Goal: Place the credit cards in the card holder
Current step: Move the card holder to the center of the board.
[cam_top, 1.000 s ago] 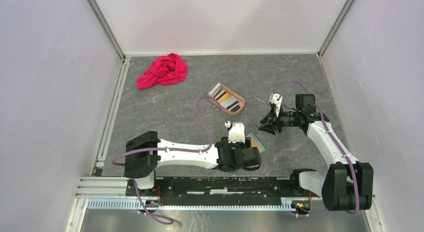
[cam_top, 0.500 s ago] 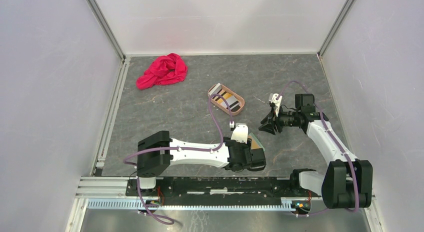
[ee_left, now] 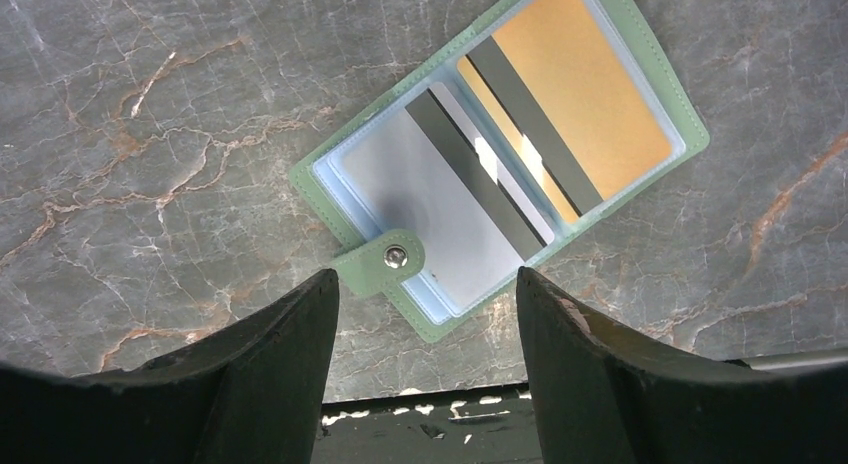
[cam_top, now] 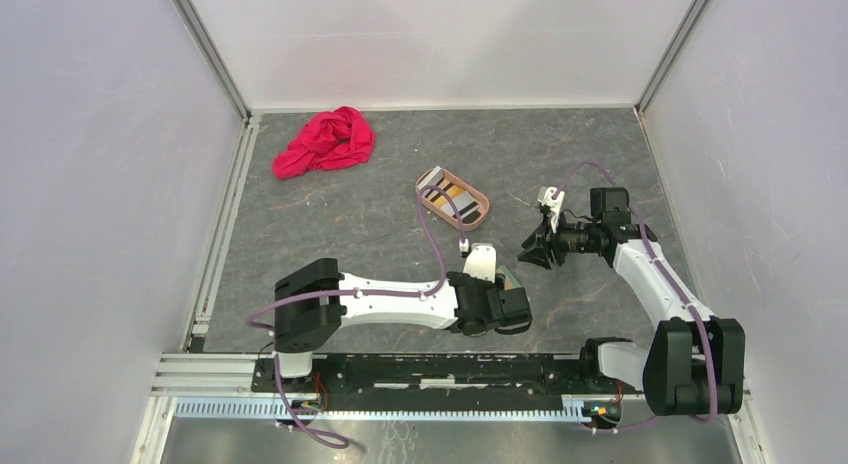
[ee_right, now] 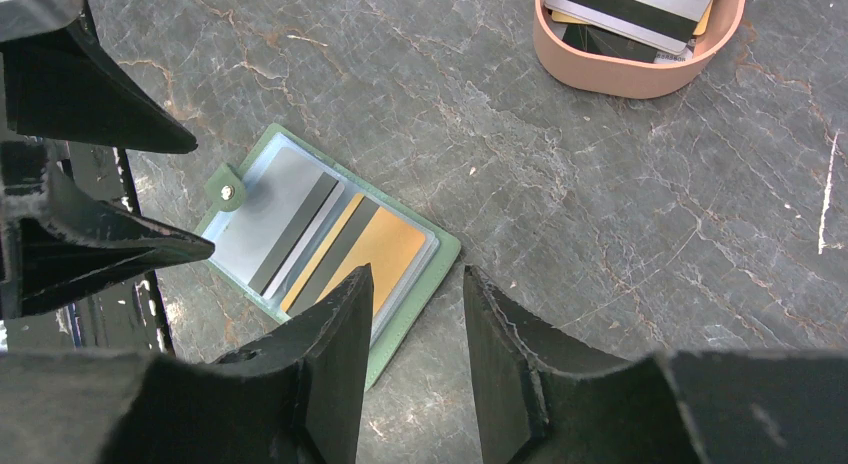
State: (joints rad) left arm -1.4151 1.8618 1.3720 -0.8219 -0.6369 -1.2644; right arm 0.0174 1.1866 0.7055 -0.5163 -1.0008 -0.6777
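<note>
The green card holder (ee_left: 500,154) lies open and flat on the table (cam_top: 350,214), near the front edge. A grey card (ee_left: 420,184) and an orange card (ee_left: 590,94) sit inside it. The left gripper (ee_left: 428,284) hangs over it, fingers wide, holding nothing. The right gripper (ee_right: 417,276) is up nearby, fingers partly apart, empty too. More cards (ee_right: 630,4) lie in the pink tray (ee_right: 600,79).

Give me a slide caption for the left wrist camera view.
Left gripper hovers open over the unfolded card holder, a grey card and an orange card in its pockets.
</note>
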